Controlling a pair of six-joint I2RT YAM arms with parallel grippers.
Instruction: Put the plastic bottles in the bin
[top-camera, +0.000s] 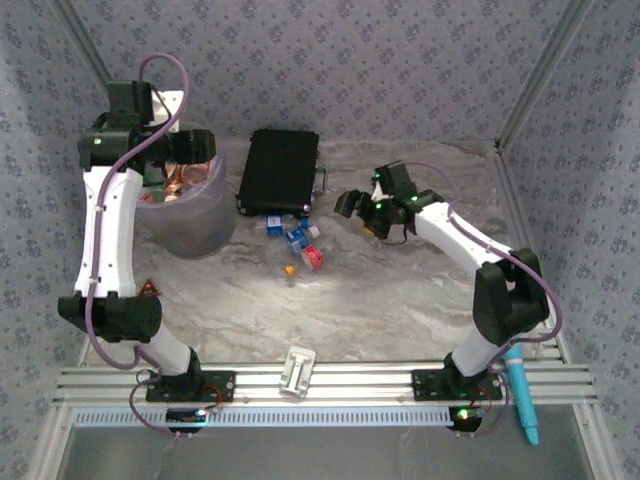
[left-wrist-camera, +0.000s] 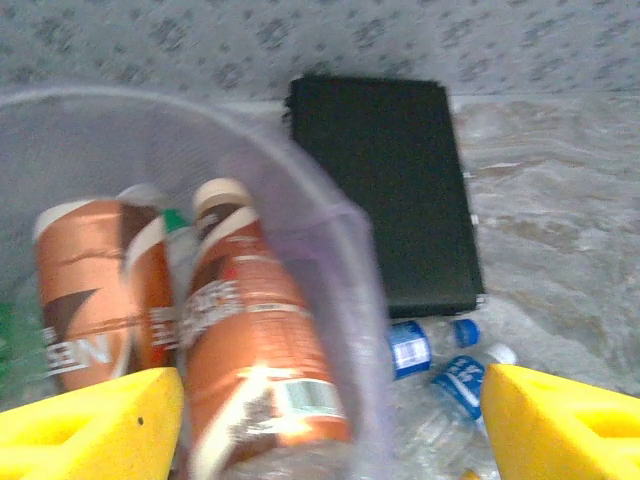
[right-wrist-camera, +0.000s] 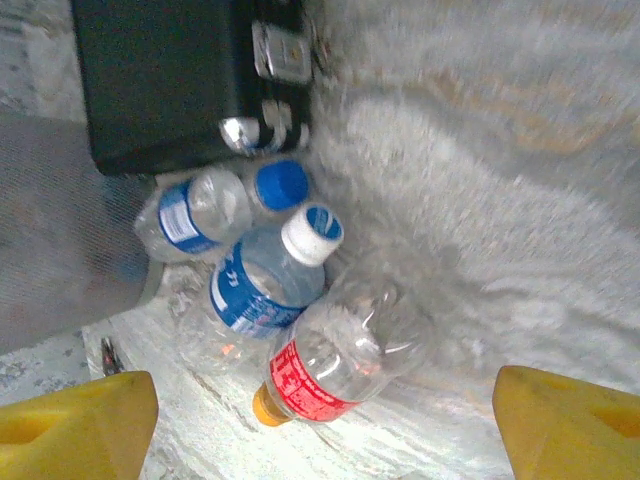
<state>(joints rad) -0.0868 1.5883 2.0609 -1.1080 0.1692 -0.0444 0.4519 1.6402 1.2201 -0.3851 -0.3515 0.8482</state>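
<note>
The plastic bottles (top-camera: 297, 240) are in two lots: some are already inside the bin (left-wrist-camera: 335, 235), and a small cluster lies on the table (top-camera: 400, 300) just beside the near edge of the black case (top-camera: 280, 170). Through my left wrist camera I look down into the bin. There an orange-labelled bottle (left-wrist-camera: 255, 350) with a pale cap leans beside a second orange bottle (left-wrist-camera: 80, 300), and a sliver of green shows at the left edge. That picture is blurred, so I cannot count the rest. My left gripper (left-wrist-camera: 330, 430) hangs over the bin's mouth, its yellow fingers (left-wrist-camera: 90, 425) spread wide and gripping nothing. Through my right wrist camera I see the loose cluster. A blue-capped bottle (right-wrist-camera: 200, 210) lies close against the case by its metal latches. A white-capped bottle (right-wrist-camera: 265, 275) with a blue label lies against it. A red-labelled bottle (right-wrist-camera: 340, 360) with an orange cap touches the white-capped one. My right gripper (right-wrist-camera: 320, 430) hovers near them, released, jaws wide apart and empty. From above, the bin stands at the table's far left, the case is just to its right, and my right gripper is off to the right of the cluster, apart from it.
</note>
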